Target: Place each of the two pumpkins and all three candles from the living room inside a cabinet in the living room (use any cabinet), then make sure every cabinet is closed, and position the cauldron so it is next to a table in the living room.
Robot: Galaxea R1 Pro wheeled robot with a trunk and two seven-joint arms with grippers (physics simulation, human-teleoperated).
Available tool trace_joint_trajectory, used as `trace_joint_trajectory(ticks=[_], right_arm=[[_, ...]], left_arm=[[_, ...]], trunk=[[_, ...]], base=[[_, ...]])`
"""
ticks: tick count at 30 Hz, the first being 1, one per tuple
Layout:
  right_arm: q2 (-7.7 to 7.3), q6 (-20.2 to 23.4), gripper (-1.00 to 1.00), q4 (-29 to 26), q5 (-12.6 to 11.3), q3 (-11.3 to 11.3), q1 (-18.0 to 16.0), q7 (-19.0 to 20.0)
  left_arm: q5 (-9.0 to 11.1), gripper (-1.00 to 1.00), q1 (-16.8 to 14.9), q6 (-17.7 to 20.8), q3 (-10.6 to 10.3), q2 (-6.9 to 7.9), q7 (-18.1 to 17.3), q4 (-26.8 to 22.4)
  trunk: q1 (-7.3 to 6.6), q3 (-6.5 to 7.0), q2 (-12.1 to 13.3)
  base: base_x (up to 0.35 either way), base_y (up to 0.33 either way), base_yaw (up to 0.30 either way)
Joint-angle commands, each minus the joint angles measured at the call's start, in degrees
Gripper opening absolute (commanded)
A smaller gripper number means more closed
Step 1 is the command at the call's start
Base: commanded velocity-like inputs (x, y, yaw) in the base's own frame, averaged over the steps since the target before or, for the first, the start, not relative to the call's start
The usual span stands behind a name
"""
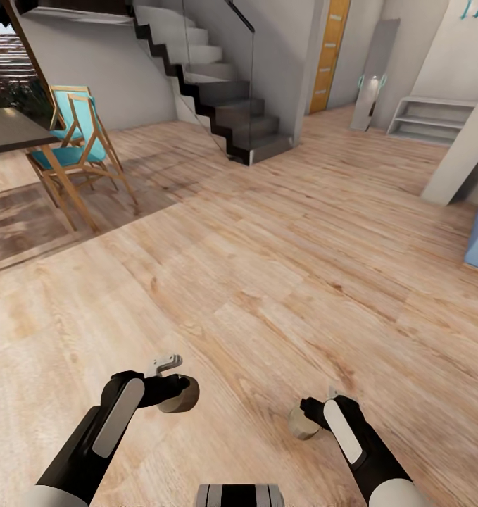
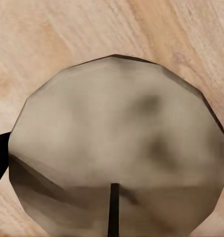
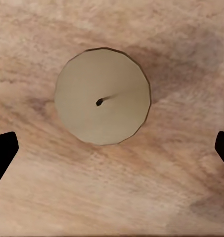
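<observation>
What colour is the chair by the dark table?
The chair has a light wooden frame with turquoise seat and back, clearest in the head view.

Over a pale wood plank floor [image 1: 281, 267], two black arms reach forward and down. The left tool [image 1: 170, 384] has a beige candle [image 1: 181, 396] at its tip, and the right tool [image 1: 316, 412] is open above a second candle [image 1: 300, 424]. Further off stand a blue-seated wooden folding chair [image 1: 80, 151] beside a dark tabletop [image 1: 10, 130], a grey staircase [image 1: 224, 98], an orange door [image 1: 329, 53] and low grey shelves [image 1: 430, 120].

Home interior, staircase [image 1: 217, 91], dining chair [image 1: 80, 151]
</observation>
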Motion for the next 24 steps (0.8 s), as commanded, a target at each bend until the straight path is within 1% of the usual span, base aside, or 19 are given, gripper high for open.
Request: trace_joint_trajectory(ticks=[1, 5, 13, 15, 18, 21, 24], right_arm=[[-0.02, -0.1, 1.0, 0.0, -0.6, 0.1, 0.0, -0.6], [-0.02, -1.2, 1.0, 0.0, -0.7, 0.2, 0.0, -0.5], [-0.09, -1.5, 1.0, 0.1, -0.8, 0.3, 0.0, -0.4], [-0.1, -1.5, 1.0, 0.3, -0.7, 0.3, 0.0, 0.0], [-0.11, -2.2, 1.0, 1.9, -0.5, 0.3, -0.1, 2.3], [-0.11, -2.6, 1.0, 2.8, -0.5, 0.3, -0.1, 3.4], [-0.11, -2.8, 1.0, 3.0, -0.5, 0.3, -0.1, 3.7]], left_arm=[[0.5, -1.0, 0.0, 0.0, -0.1, 0.05, 0.5, -0.1], [0.5, -1.0, 0.0, 0.0, -0.1, 0.05, 0.5, -0.1], [0.5, -1.0, 0.0, 0.0, -0.1, 0.05, 0.5, -0.1], [0.5, -1.0, 0.0, 0.0, -0.1, 0.05, 0.5, -0.1], [0.5, -1.0, 0.0, 0.0, -0.1, 0.01, 0.5, -0.1], [0.5, -1.0, 0.0, 0.0, -0.1, 0.04, 0.5, -0.1], [0.5, -1.0, 0.0, 0.0, -0.1, 0.05, 0.5, -0.1]], trunk=[[0.01, -0.27, 0.0], [0.11, -1.16, -0.1], [0.32, -2.93, -0.2], [0.37, -3.37, -0.2], [0.45, -4.04, -0.3], [0.53, -4.7, -0.3], [0.53, -4.7, -0.3]], base=[[0.0, 0.0, 0.0], [0.0, 0.0, 0.0], [0.0, 0.0, 0.0], [0.0, 0.0, 0.0], [0.0, 0.0, 0.0], [0.0, 0.0, 0.0], [0.0, 0.0, 0.0]])
